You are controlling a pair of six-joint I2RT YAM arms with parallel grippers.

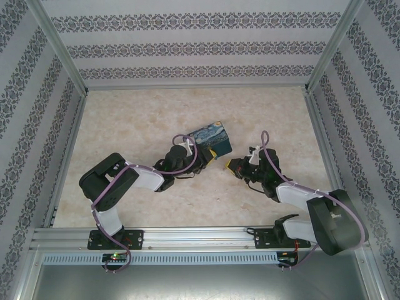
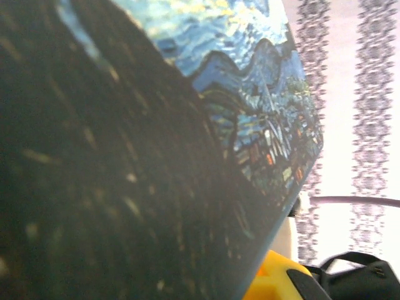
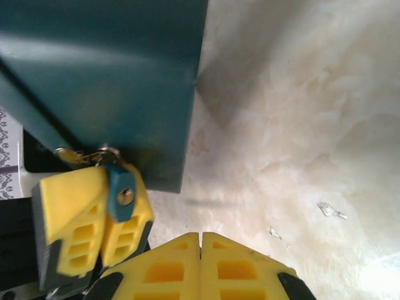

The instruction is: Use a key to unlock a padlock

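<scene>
Between the fingers of the left gripper (image 3: 103,195), which is clamped shut, sits the padlock (image 3: 120,186). Its teal body is pinched, the keyhole (image 3: 127,197) faces the right wrist camera, and the thin shackle (image 3: 107,152) sits just above the fingertips against the edge of the tin (image 3: 106,69). Right of that hand comes the tin corner, then bare table (image 3: 300,125). The right gripper (image 3: 200,240) sits below and to the right of the padlock, near but apart, fingertips pressed together. Whether the key is nipped in that seam I cannot tell. My read of the risks: the keyhole is tiny, so a slightly off approach likely shoves the padlock body instead, twisting it in the left pinch or tugging the shackle and dragging the tin. Both sets of yellow fingers are crowded, so a bump looks likely. If a key is held, the thin sliver could pivot or drop on contact.
</scene>
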